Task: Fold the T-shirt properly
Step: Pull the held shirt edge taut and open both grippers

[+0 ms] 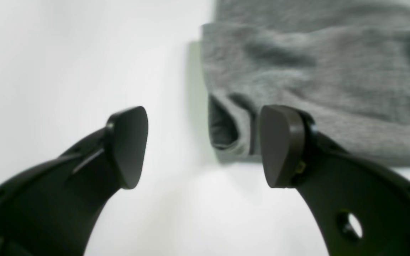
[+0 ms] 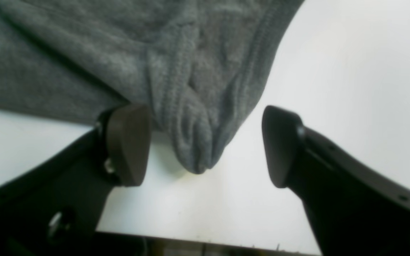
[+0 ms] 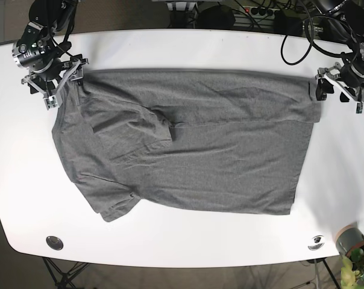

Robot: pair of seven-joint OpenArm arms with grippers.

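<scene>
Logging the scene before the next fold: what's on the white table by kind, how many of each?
T-shirt, grey: 1
End effectors, one at each far corner of the shirt: 2, left end effector and right end effector
Round grey discs near the table's front edge: 2
Total: 5

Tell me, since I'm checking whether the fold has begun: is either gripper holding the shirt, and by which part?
Nothing is held. Both the left gripper and right gripper are open at corners of the T-shirt.
</scene>
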